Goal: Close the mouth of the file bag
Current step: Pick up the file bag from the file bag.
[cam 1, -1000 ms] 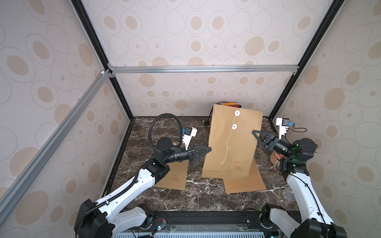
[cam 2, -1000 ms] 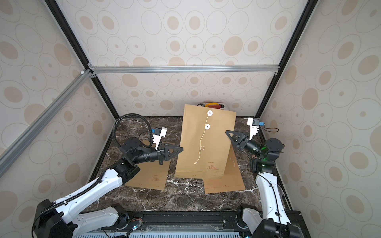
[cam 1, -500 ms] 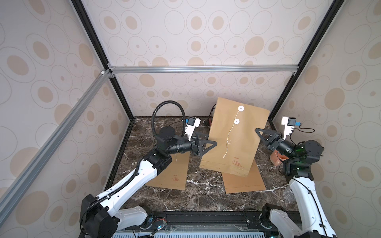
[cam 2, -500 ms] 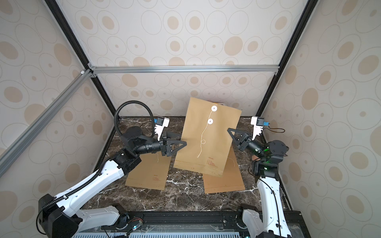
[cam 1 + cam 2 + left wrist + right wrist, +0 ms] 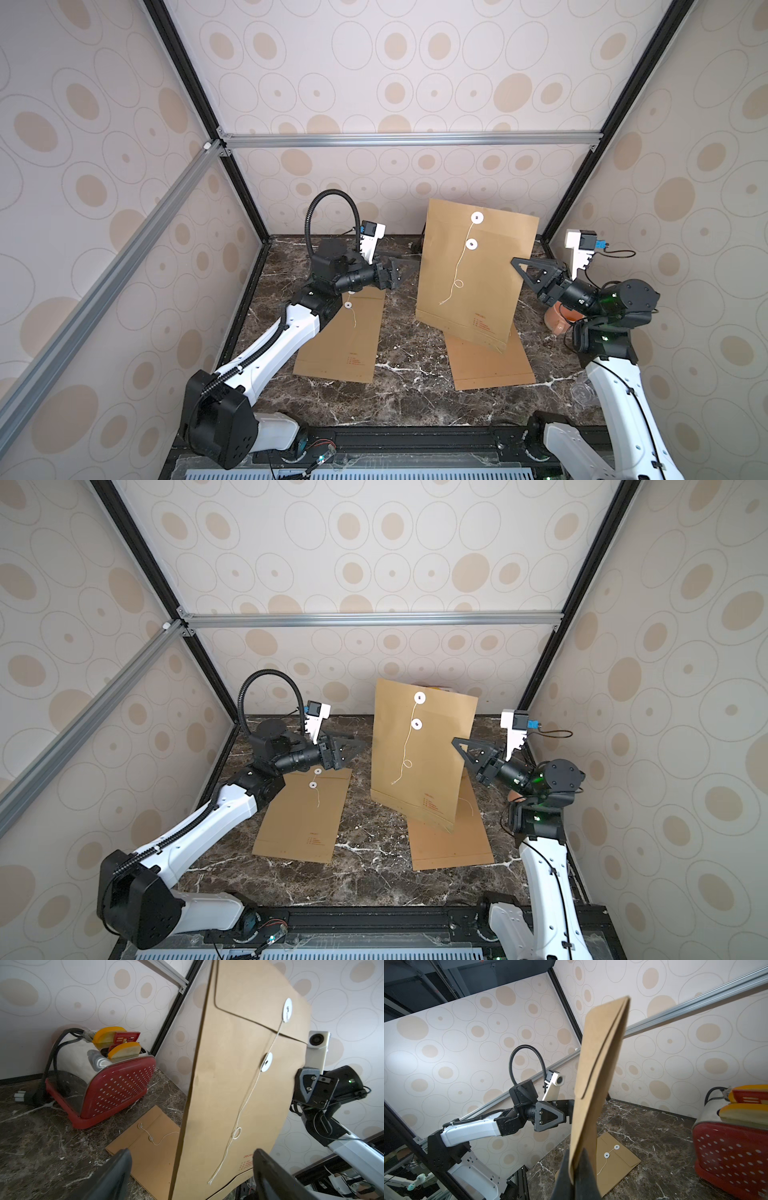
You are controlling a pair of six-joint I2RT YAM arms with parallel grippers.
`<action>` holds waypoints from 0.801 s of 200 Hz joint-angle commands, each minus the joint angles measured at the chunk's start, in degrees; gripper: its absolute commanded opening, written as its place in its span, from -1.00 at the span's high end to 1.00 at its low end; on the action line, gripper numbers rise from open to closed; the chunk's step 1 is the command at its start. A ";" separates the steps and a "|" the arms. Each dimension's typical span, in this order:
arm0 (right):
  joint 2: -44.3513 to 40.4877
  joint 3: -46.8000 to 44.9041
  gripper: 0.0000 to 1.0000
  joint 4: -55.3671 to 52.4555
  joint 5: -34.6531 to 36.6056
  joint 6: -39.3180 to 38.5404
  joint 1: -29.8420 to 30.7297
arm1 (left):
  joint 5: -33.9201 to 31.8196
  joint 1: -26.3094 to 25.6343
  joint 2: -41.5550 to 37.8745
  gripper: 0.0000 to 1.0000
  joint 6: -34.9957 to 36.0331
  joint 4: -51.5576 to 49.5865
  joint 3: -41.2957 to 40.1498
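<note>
I am holding the file bag upright and a little tilted over the right half of the table. My right pincer is clamping tight on the bag's side edge, and its low corner is hanging over a spare envelope that is lying flat. I cannot tell whether that corner is touching it. My left pincer is standing wide open with nothing in it, just beside the bag's other edge and facing its front. By my reading, the fold is done and the tying is what I am working on. The flap is lying down over the mouth, but the string is running from the upper disc past the lower disc and dangling loose, wound round nothing. Next I am looking to bring the open left pincer onto the bag's left side edge, close on it, and then let go with the right one. My right pincer needs to be keeping the bag steady until then, since the paper is stiff but could twist in a one-edge grip.
</note>
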 commanded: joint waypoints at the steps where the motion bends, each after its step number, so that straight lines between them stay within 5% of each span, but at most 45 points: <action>1: 0.77 2.77 1.00 -0.11 -1.54 -2.49 2.14 | 5.02 -0.07 0.53 -0.85 -1.82 9.07 1.05; 39: 1.75 3.92 1.00 -2.23 -0.68 -5.27 5.22 | 5.09 0.56 -0.13 -0.88 -2.31 10.20 -1.48; 81: 4.27 3.16 1.00 3.23 0.08 -2.15 6.15 | 9.71 3.03 0.10 -0.58 -15.44 26.97 -4.50; 101: 4.63 3.30 1.00 2.51 1.06 -3.50 6.67 | 10.75 3.02 -0.31 -0.28 -17.13 29.41 -5.19; 118: 4.85 3.58 1.00 1.22 1.31 -4.45 6.69 | 10.73 3.03 -0.31 0.31 -17.98 29.71 -5.23; 160: 4.30 4.76 1.00 2.30 1.20 -2.57 7.06 | 7.28 3.05 -1.21 -0.30 -9.86 13.78 -3.13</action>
